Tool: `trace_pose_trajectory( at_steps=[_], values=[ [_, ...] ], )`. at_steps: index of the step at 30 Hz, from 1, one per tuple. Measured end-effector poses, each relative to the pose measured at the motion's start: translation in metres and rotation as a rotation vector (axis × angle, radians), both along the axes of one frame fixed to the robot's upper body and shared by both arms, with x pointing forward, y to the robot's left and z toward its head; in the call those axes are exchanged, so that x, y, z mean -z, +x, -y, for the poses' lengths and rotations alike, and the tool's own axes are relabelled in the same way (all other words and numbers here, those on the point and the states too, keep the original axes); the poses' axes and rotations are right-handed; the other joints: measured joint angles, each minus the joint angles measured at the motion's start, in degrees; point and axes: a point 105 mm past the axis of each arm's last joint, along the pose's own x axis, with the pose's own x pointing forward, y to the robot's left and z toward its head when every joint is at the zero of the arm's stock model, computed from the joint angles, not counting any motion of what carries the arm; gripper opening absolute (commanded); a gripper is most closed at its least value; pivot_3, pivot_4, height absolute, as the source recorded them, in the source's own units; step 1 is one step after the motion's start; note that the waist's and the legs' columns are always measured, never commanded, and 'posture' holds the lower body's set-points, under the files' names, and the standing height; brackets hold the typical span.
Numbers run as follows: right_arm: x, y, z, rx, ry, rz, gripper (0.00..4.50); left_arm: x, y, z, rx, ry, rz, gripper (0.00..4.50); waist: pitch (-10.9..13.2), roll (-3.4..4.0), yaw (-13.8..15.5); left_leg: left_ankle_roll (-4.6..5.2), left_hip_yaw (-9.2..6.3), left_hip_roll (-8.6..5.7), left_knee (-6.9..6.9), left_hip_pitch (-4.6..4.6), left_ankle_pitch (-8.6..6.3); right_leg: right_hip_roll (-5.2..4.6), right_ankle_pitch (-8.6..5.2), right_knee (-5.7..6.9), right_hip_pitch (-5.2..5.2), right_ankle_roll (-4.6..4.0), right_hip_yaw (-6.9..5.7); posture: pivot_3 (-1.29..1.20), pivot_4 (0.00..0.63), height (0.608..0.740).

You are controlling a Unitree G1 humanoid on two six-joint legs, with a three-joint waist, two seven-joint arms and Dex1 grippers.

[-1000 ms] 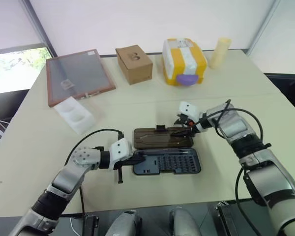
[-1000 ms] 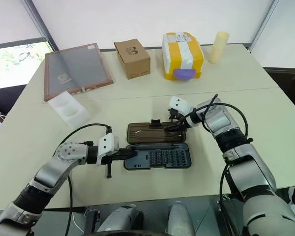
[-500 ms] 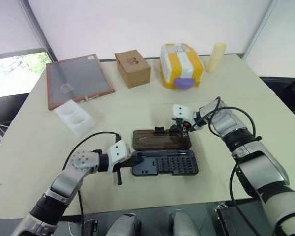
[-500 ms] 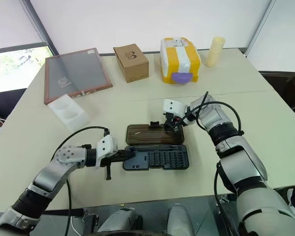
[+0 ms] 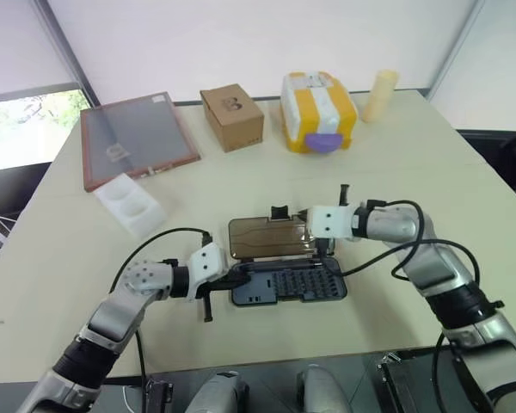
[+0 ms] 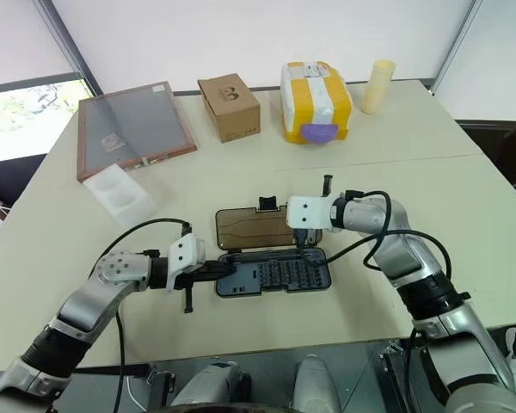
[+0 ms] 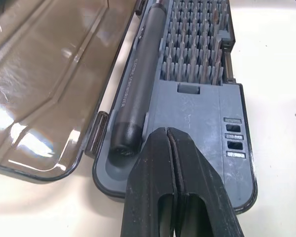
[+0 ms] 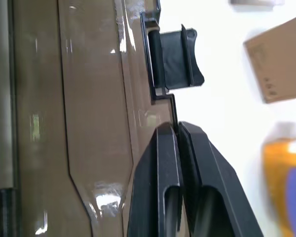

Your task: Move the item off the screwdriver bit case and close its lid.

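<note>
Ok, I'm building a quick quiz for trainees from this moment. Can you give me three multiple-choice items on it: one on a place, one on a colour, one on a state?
1. Where is the left gripper?
A on the cardboard box
B over the end of the case base, beside the screwdriver
C on the framed panel

2. What colour is the lid?
A yellow
B white
C translucent brown

3. The lid is:
A open
B latched shut
C lying on the floor

Key:
1 B: its shut fingers sit over the grey base next to the screwdriver.
2 C: the lid is see-through brown.
3 A: the bits lie exposed, and the right gripper pinches the lid's edge.
</note>
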Motion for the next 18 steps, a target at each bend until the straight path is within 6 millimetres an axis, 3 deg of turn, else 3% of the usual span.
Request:
trace_pose_trajectory(
  at_steps=[6,8,11,15,18],
  values=[
    [-0.004,-0.001,-0.003,-0.010,-0.025,0.076,0.03,-0.008,-0.005,-0.004,-0.035,-0.097,-0.133,0.00,0.56,-0.02,0.01,0.00,-0.01,0.01,0.00,-0.17,0.00,0.01,0.00,0.02,-0.18,0.00,0.00,0.00,0.150,0.740],
    [-0.007,-0.001,-0.002,-0.017,-0.037,0.107,0.03,-0.011,-0.012,-0.005,-0.054,-0.158,-0.227,0.00,0.71,-0.08,0.03,0.00,-0.01,0.01,0.08,-0.73,0.02,0.00,0.00,0.10,-0.73,0.00,0.01,0.00,0.150,0.740],
    [-0.006,0.001,0.001,-0.011,-0.051,0.122,0.03,-0.027,-0.010,-0.010,-0.095,-0.250,-0.300,0.00,0.90,-0.26,-0.03,-0.10,-0.02,0.02,0.13,-1.03,0.09,0.02,0.01,0.20,-1.07,0.00,-0.03,0.00,0.150,0.740],
    [-0.007,0.001,0.002,-0.014,-0.055,0.132,0.03,-0.073,0.020,-0.031,-0.221,-0.388,-0.238,0.00,0.98,-0.30,0.09,-0.14,-0.02,0.03,0.13,-0.98,0.11,0.03,0.01,0.16,-1.01,0.00,-0.04,0.00,0.150,0.740],
    [-0.007,0.000,0.002,-0.019,-0.060,0.139,0.03,-0.088,0.051,-0.047,-0.347,-0.463,-0.188,0.00,0.98,-0.30,0.13,-0.15,-0.02,0.02,0.12,-0.98,0.11,0.04,0.01,0.15,-1.01,0.00,-0.07,0.00,0.150,0.740]
  ],
)
